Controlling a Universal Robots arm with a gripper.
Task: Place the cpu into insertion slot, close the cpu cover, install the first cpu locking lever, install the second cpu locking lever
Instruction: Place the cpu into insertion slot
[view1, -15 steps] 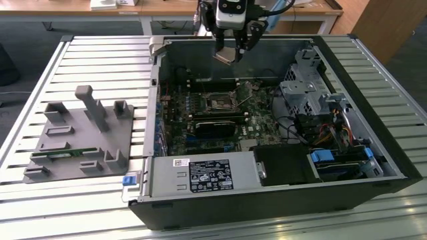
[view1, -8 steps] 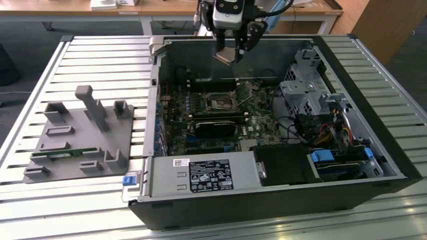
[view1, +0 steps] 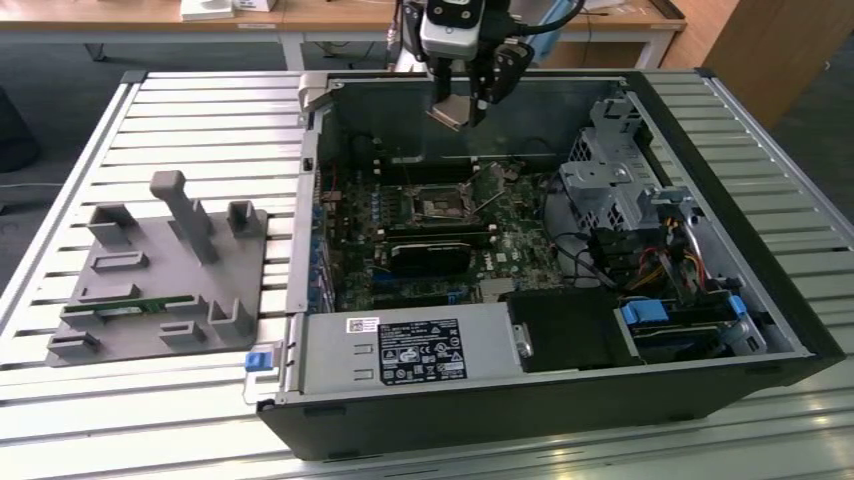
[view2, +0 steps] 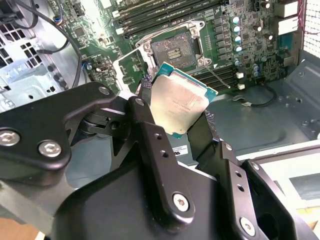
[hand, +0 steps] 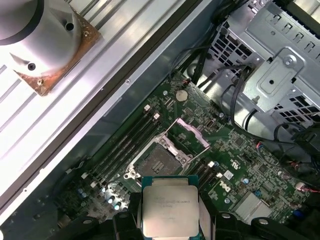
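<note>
While gripper (view2: 176, 105) clamps cpu (hand: 170, 207) by its edges above the board, placement is in hand. Slot (hand: 159, 162) lies uncovered; seating likely needs the chip squared to it.

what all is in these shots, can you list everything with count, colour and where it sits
cpu: one, silver-grey top, held above the board
insertion slot: one, dark with a metal rim, mid motherboard, uncovered
cpu cover: one, silver frame, swung up beside the slot
motherboard: one, green, on the floor of the case
computer case: one, black, open, on the table
power supply: one, grey, near edge of the case
drive cage: one, silver, at the exterior view's right
fixture: one, grey, at the exterior view's left
table: one, slatted silver, under everything
end effector: one, black, shut on the cpu
</note>
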